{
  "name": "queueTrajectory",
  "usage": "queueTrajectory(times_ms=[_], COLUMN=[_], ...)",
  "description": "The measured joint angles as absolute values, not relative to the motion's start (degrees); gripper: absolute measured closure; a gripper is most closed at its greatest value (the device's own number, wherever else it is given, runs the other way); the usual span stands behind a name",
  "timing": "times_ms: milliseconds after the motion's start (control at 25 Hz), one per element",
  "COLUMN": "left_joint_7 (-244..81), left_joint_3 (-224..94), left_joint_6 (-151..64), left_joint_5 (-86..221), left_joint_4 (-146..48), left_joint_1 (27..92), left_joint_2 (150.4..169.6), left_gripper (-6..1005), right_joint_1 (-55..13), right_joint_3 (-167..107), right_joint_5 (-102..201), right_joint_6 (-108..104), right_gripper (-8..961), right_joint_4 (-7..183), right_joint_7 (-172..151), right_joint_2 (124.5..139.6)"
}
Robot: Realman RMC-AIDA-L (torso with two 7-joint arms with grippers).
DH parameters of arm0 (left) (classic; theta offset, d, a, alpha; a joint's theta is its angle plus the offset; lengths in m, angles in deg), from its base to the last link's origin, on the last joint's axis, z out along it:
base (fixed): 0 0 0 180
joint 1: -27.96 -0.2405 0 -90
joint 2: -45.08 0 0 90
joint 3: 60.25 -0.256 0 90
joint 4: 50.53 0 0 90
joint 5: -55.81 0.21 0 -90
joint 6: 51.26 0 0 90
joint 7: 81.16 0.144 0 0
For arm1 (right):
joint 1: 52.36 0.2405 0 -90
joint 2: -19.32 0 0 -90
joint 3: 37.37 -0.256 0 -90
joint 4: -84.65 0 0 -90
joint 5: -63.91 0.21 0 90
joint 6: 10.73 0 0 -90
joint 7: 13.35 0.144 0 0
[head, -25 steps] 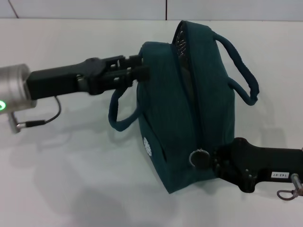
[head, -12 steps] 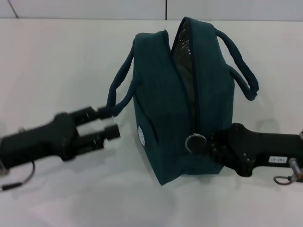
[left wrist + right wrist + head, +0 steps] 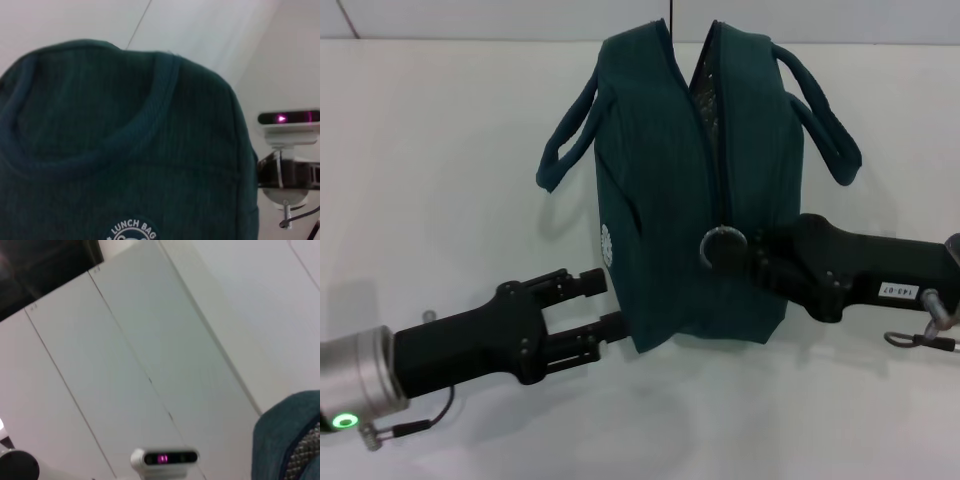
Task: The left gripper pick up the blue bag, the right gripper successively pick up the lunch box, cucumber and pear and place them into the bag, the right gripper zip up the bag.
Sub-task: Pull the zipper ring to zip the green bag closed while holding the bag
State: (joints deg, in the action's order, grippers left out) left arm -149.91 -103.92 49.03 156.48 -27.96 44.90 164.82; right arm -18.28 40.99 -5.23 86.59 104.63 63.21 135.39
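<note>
late stage: blue lunch bag (image 3: pixel 700 190) upright on the counter (image 3: pixel 440 150), zip gaping at top, no food outside; left gripper (image 3: pixel 605 305) fingers spread, released beside it, right gripper (image 3: pixel 720 248) at the zip, grip unclear; zipping remains.

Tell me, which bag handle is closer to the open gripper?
The handle on the robot's left side of the bag, above the open left gripper. The other handle loops over the right arm's side.
</note>
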Motion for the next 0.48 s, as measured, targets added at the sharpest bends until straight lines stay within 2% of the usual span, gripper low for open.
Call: queueTrajectory(times_ms=[480], left_joint_7=[-147.6], left_joint_3=[-105.4], left_joint_6=[45.5], left_joint_5=[156.0], left_joint_4=[-33.0], left_joint_1=[49.0], left_joint_2=[165.03], left_gripper=[268], right_joint_1=[-17.8], right_joint_3=[41.4], right_joint_5=[-3.4], right_joint_6=[81.5], right_gripper=[944], right_joint_4=[104.1], right_joint_7=[62.8], right_joint_2=[135.52])
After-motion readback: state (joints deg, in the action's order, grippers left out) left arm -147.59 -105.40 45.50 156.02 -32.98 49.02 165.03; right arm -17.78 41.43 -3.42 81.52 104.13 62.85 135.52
